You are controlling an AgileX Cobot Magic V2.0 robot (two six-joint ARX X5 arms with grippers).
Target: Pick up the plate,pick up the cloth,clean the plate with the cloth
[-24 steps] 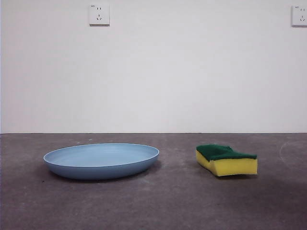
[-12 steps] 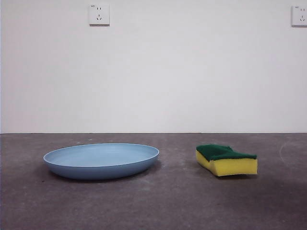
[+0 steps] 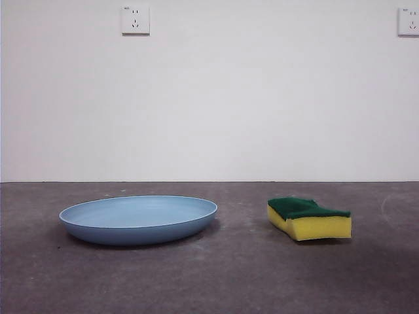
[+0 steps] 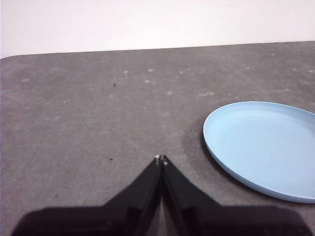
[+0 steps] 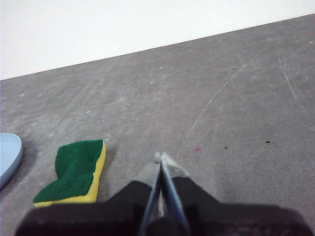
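The light-blue plate [image 3: 139,219] lies flat on the grey table, left of centre in the front view. The cloth, a yellow sponge with a green scouring top [image 3: 308,218], lies to its right, apart from it. My left gripper [image 4: 161,159] is shut and empty, above the table beside the plate [image 4: 266,147]. My right gripper [image 5: 161,157] is shut and empty, above the table beside the sponge [image 5: 75,172]. Neither gripper shows in the front view.
The grey table [image 3: 236,275] ends at a white wall with two sockets [image 3: 135,19]. The plate's edge [image 5: 9,157] shows left of the sponge in the right wrist view.
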